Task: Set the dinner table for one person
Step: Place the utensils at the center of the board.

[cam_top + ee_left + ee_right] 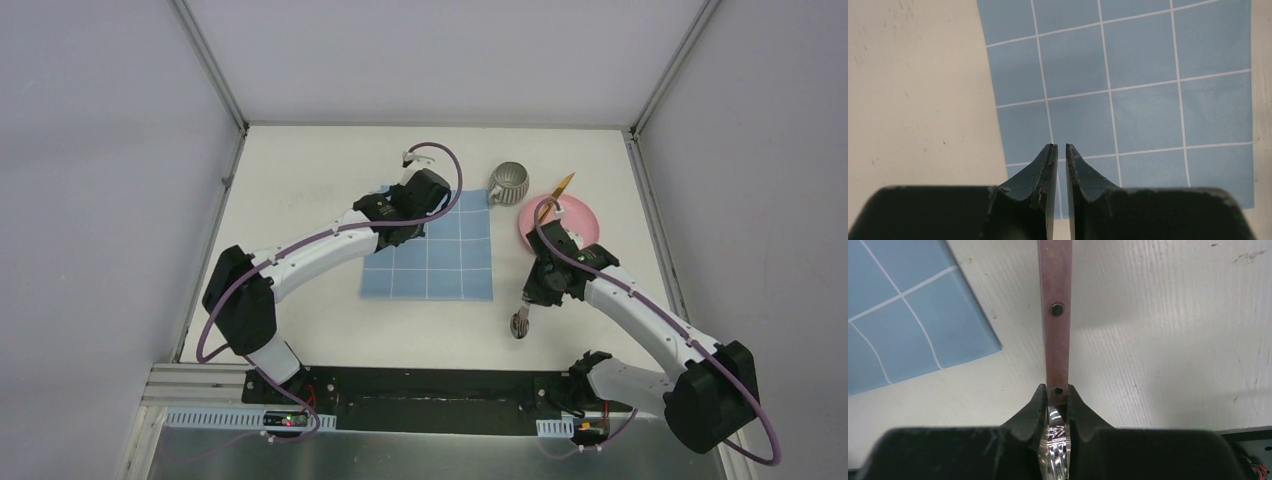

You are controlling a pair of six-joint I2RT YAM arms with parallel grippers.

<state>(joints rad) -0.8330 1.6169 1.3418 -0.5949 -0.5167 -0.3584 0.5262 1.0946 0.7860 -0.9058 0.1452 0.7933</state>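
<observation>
Matte off-white dinner table [300, 180], grey walls [100, 150]. Over blue cloth [1143, 75], left gripper [1060, 146] nearly closed, empty; beside cloth, right gripper [1058, 390] clamps utensil [1055, 315].

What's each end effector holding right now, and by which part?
The right end effector pinches a utensil where its brown handle meets the metal; the left end effector holds nothing.

Off-white table [300, 190], light-blue gridded cloth [440, 262]

— Fork or spoon in the right claw [1057, 391]?
— Cannot tell. The utensil [1055, 315] has its handle cut off by the wrist view, and its metal end sinks inside the claw.
— The cloth [440, 262]?
— The left arm [330, 245] hides its far left corner.
</observation>
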